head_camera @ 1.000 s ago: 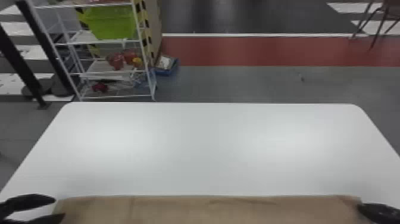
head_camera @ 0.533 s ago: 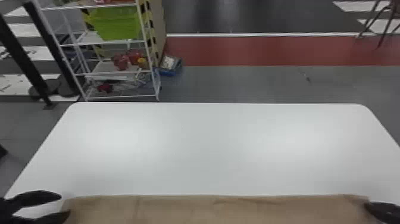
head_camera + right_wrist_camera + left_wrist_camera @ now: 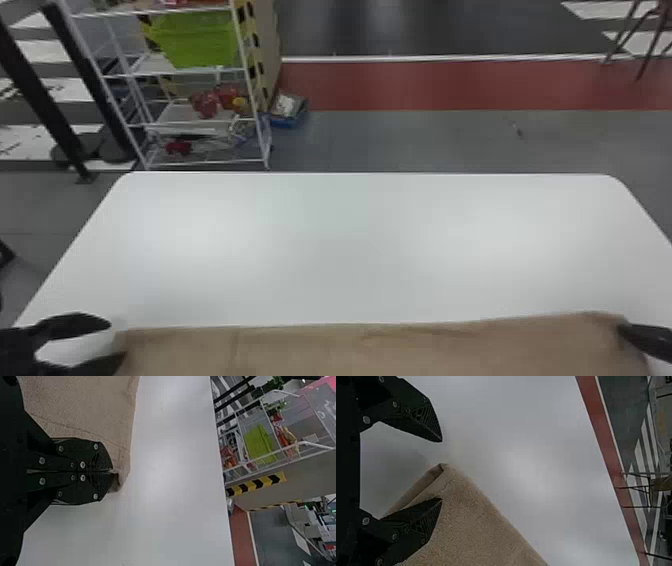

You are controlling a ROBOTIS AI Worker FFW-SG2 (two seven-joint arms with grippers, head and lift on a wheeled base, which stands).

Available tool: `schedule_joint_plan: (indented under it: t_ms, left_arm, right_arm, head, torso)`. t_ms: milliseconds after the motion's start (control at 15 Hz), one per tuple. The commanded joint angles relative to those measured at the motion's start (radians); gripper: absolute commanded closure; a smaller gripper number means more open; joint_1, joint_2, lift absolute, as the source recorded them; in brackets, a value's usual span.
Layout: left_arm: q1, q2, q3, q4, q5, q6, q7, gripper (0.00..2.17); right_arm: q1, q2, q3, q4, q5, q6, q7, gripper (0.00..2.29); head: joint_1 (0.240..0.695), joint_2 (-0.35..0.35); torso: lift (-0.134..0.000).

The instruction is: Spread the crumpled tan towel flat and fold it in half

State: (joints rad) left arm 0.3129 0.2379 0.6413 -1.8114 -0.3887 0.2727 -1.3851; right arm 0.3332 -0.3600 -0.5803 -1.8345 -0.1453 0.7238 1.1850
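The left gripper (image 3: 117,340) is spread wide with nothing clamped. In the left wrist view, a corner of the towel (image 3: 350,350) pokes up between the fingertips of the left gripper (image 3: 441,470), well off one finger and close beside the other, which overlaps the cloth in the view; I cannot tell whether they touch. The right gripper (image 3: 646,341) is closed, its fingers pressed together, and in the right wrist view the right gripper (image 3: 113,471) has the towel pinched by a corner at its tips.

The towel is tan and finely textured, drawn out broad between the grippers, with a few shallow creases and a thin seam line near its left end. The left corner is doubled over, showing a narrow fold; the right corner bunches a little at the fingertips. In the head view the towel lies across the near part of the table (image 3: 350,240), its long far edge almost straight, rising slightly toward the right end.

Past that edge, white tabletop stretches to the rounded far corners, with narrower margins at both sides. Beyond stand a wire rack (image 3: 210,162), forward and left, and the red floor strip (image 3: 450,85).
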Motion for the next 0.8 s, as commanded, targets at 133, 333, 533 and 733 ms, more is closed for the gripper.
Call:
schedule_joint_plan:
  t_ms: [133,333,533,733]
  left_arm:
    - [0.002,0.000,-0.005,0.014,-0.001,-0.037,0.011,0.42]
    - [0.003,0.001,-0.003,0.014,-0.001,-0.059,0.009,0.43]
    - [0.006,0.001,-0.002,0.014,-0.001,-0.071,0.006,0.43]
    - [0.006,0.001,-0.002,0.014,0.001,-0.080,0.004,0.43]
  right_arm:
    - [-0.036,-0.002,0.000,0.006,-0.028,0.156,-0.025,1.38]
    - [-0.082,-0.020,-0.006,0.029,-0.088,0.371,-0.053,1.42]
    - [-0.122,-0.045,-0.033,0.047,-0.186,0.607,-0.077,1.42]
    - [-0.155,-0.057,-0.044,0.047,-0.227,0.693,-0.102,1.42]
  head:
    - [0.695,0.043]
    - [0.695,0.043]
    - [0.695,0.045]
    - [0.695,0.056]
  torso:
    - [-0.123]
    - [-0.123]
    - [-0.123]
    - [-0.123]
